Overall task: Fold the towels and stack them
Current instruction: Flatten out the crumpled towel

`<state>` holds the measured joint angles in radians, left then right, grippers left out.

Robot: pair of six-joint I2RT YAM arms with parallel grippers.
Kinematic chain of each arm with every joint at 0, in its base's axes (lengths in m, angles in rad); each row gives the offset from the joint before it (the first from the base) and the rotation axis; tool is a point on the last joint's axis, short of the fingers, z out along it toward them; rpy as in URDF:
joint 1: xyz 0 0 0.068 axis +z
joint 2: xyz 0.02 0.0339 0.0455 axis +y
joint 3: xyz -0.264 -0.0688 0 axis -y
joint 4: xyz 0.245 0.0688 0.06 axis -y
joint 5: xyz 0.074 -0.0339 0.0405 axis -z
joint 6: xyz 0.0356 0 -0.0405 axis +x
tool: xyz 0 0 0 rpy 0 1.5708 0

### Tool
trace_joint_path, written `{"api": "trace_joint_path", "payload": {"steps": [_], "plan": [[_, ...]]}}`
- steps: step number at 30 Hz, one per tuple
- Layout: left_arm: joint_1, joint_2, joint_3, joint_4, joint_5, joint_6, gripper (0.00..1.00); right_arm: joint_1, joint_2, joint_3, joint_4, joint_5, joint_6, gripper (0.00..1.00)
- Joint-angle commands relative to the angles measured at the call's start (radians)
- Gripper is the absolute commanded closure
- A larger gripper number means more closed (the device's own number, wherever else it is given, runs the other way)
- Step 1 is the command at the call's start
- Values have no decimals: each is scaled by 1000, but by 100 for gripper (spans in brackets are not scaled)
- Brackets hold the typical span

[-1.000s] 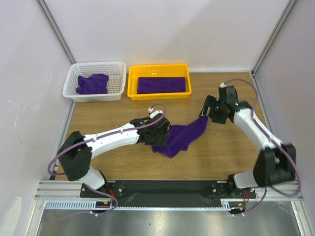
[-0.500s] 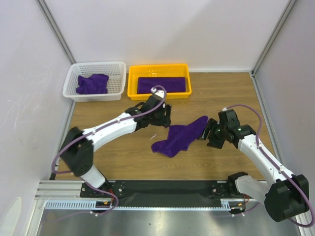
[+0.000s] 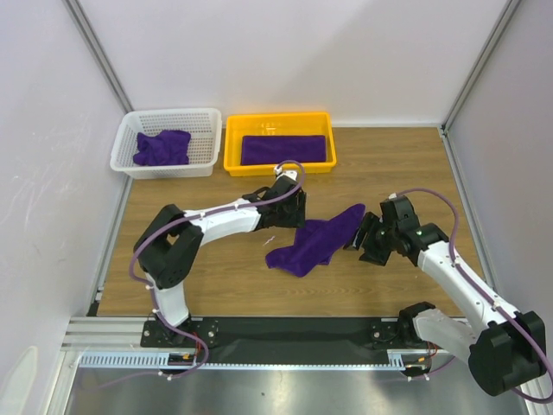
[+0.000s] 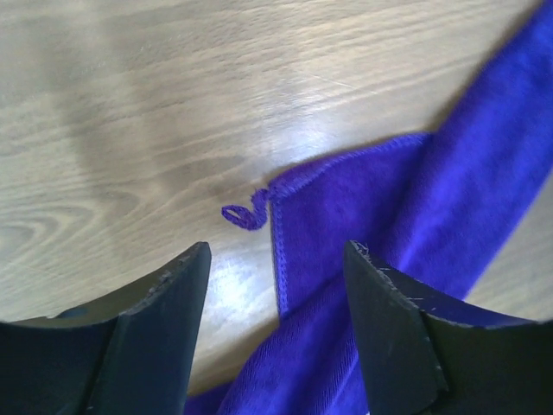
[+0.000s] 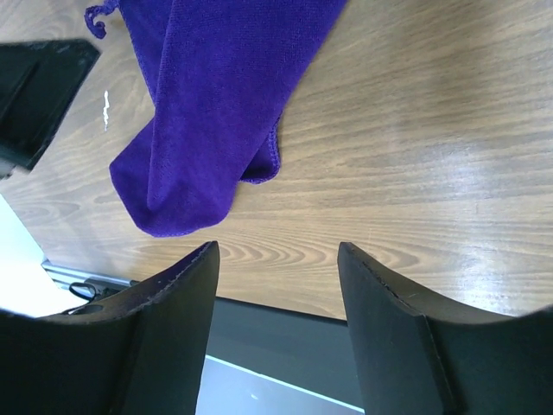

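Wooden tabletop (image 3: 406, 164) carries 1 rumpled towel (image 3: 315, 242) at its middle, likely so your 2 grippers can each take an end: the left gripper (image 4: 275, 259) gapes over its looped corner (image 4: 285, 186), and the right gripper (image 5: 276, 259) stands open and empty near the right-hand end. Its other corners are buried in folds, and the stack (image 3: 285, 150) in the yellow tray (image 3: 276, 170) cannot be counted.

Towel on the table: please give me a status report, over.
Left fingers open, empty, over the towel corner. Right fingers open, empty, near its other end. Towel lies crumpled on the table. Nothing in the way.
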<state>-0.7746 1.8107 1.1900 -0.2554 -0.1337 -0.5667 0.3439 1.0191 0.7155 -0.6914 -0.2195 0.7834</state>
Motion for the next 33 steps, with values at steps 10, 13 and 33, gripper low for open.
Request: {"api": "trace_joint_path", "payload": {"steps": [10, 13, 33], "plan": [[1, 99, -3, 85, -64, -180, 45, 72, 41, -39, 75, -8, 54, 41], [1, 117, 8, 96, -57, -196, 49, 87, 65, -45, 93, -7, 60, 42], [1, 185, 51, 165, -107, -196, 100, 116, 249, -47, 231, -70, 34, 48]]}}
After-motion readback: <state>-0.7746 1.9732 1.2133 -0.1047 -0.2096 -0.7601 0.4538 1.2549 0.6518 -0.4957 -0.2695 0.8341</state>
